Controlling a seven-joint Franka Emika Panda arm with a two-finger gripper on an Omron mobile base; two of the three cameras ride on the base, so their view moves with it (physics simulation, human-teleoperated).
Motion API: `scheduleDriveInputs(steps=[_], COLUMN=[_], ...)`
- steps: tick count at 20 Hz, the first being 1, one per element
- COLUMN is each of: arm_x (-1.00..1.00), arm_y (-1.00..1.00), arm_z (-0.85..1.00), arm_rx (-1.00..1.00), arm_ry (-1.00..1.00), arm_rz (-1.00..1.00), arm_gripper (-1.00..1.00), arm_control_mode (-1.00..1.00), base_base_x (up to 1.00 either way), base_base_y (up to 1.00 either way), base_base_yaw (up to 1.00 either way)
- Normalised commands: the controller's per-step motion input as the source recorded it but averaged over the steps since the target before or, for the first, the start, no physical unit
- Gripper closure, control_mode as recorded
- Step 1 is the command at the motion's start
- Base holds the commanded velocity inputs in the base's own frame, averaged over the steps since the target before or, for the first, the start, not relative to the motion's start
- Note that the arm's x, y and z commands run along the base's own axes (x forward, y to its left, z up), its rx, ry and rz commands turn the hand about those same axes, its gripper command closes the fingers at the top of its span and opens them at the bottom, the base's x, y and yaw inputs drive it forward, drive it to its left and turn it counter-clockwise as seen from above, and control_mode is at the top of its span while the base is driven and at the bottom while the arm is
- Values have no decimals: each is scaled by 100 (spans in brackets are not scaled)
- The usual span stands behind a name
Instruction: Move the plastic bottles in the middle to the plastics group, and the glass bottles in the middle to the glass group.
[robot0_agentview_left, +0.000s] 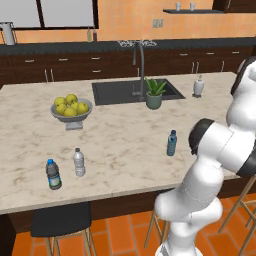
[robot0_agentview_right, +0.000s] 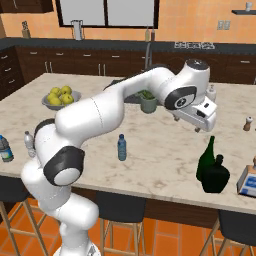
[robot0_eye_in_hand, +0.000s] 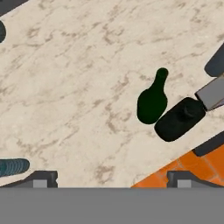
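Observation:
The slim translucent blue plastic bottle (robot0_agentview_left: 171, 143) (robot0_agentview_right: 121, 147) stands alone in the middle of the island near its front edge. It shows at the lower left corner of the hand view (robot0_eye_in_hand: 13, 167). The plastics group, a clear white-capped bottle (robot0_agentview_left: 79, 162) and a stouter blue-capped one (robot0_agentview_left: 53, 174), stands at the front left. A dark green narrow-necked glass bottle (robot0_agentview_right: 206, 159) (robot0_eye_in_hand: 152, 103) stands upright, close beside a bulkier dark glass bottle (robot0_agentview_right: 216, 175) (robot0_eye_in_hand: 179, 119), at the front right. My gripper (robot0_agentview_right: 187, 125) (robot0_eye_in_hand: 113, 179) hangs open and empty above the counter, up and left of the green bottles.
A bowl of lemons (robot0_agentview_left: 71, 111), a potted plant (robot0_agentview_left: 154, 94), the sink (robot0_agentview_left: 120, 92) with its tap and a soap dispenser (robot0_agentview_left: 198, 86) occupy the far half. A shaker (robot0_agentview_right: 247, 123) and a blue and white box stand at the right end. Stools line the front edge.

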Motion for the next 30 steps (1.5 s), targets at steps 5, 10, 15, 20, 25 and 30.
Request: scheduleDriveInputs(steps=[5,10,15,20,25,30], arm_x=[18,26,26,12,7,11], arm_y=[88,73,51,57,63,53], arm_z=[0,0,0,-2,-6,-5], arm_rx=[0,0,0,0,0,0], arm_ry=[0,0,0,0,0,0], arm_rz=[6,7,7,8,10,9], arm_gripper=[-100,-100,-100,-100,-100,-100], arm_control_mode=[-100,-100,-100,-100,-100,-100], base_base_x=[0,0,0,0,0,0], base_base_y=[0,0,0,0,0,0], base_base_yaw=[0,0,0,0,0,0])
